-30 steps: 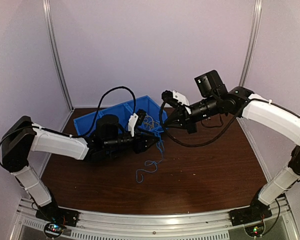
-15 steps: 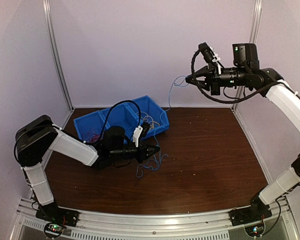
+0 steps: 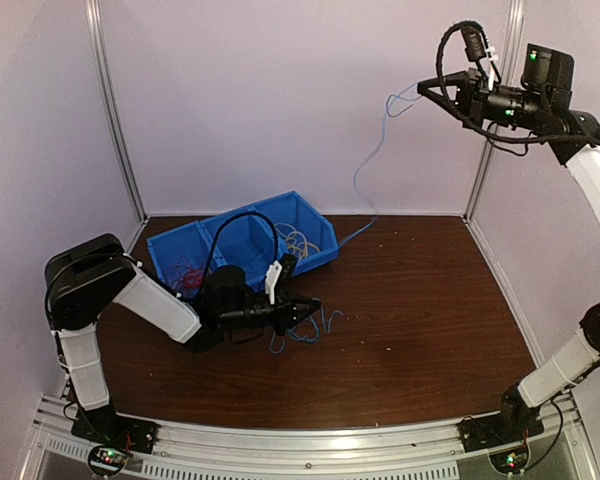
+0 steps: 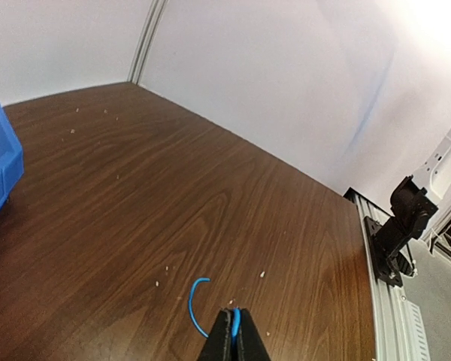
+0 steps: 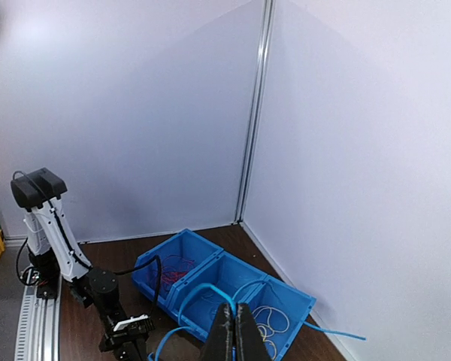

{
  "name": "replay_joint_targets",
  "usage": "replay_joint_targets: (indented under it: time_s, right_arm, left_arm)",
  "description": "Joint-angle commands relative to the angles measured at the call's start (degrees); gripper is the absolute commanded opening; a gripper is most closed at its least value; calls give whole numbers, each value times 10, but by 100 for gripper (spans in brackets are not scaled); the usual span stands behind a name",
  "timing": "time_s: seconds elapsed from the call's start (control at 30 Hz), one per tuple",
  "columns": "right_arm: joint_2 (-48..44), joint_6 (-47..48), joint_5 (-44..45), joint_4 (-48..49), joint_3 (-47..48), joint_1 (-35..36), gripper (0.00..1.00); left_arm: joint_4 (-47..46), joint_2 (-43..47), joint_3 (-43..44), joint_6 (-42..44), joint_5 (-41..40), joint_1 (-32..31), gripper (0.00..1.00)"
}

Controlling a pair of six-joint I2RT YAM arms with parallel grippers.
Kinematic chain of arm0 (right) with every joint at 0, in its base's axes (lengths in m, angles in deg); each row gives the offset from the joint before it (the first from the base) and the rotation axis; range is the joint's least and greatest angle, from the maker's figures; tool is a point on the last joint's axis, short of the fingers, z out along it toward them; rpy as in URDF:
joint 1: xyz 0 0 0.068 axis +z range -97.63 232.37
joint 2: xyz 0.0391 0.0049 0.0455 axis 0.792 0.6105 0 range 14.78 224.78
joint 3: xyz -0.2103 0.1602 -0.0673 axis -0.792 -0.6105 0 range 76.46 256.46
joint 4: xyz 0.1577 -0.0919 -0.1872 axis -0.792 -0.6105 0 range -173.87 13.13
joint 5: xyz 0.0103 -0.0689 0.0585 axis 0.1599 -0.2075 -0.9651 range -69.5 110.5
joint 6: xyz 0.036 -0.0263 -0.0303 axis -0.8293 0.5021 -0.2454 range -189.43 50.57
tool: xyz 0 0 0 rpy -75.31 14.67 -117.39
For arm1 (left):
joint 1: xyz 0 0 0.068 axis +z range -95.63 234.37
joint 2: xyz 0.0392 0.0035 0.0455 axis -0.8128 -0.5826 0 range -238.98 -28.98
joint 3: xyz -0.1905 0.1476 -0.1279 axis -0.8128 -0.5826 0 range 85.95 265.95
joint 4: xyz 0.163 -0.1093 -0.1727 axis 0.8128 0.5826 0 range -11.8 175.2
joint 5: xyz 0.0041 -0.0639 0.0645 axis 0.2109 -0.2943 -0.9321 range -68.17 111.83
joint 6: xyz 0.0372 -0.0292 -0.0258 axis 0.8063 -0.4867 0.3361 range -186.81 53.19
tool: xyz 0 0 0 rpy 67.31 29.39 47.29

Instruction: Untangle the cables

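Observation:
A thin blue cable [image 3: 365, 170] runs from my right gripper [image 3: 423, 88], held high at the back right, down to a free end near the blue bin. Each gripper is shut on its own blue cable. In the left wrist view the shut jaws [image 4: 233, 320] pinch the blue cable [image 4: 191, 301], whose free end curls on the wood. In the right wrist view the shut jaws [image 5: 235, 312] hold the blue cable [image 5: 203, 286], which loops below them. Red cables [image 3: 185, 270] and cream cables [image 3: 300, 240] lie in the blue bin [image 3: 242, 215].
The blue bin [image 5: 233, 257] has three compartments: red cables [image 5: 173, 267] in the left one, cream cables [image 5: 274, 320] in the right one. More blue cable [image 3: 292, 337] is coiled on the table by my left gripper. Metal posts and walls enclose the table.
My right gripper has risen up and to the right with the blue cable, drawing it out into a long hanging strand. My left gripper has shifted a little nearer, still shut on its own cable.

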Motion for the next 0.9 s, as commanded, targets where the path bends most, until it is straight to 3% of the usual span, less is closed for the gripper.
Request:
replay_joint_targets:
  time_s: [0.0,0.17,0.33,0.6,0.87]
  right_arm:
    - [-20,-36,13,87,31,-38,0]
    - [-15,-87,-2,131,45,-64,0]
    - [-15,-84,3,135,31,-68,0]
    - [-38,-39,14,133,-102,-68,0]
    - [-63,20,9,146,-261,-63,0]
  left_arm:
    - [32,-29,-34,-13,4,2,5]
    - [37,-35,-34,-3,8,1,22]
    - [35,-34,-35,-2,11,1,25]
    - [76,56,-54,7,-39,0,54]
    - [181,159,-37,55,-47,0,69]
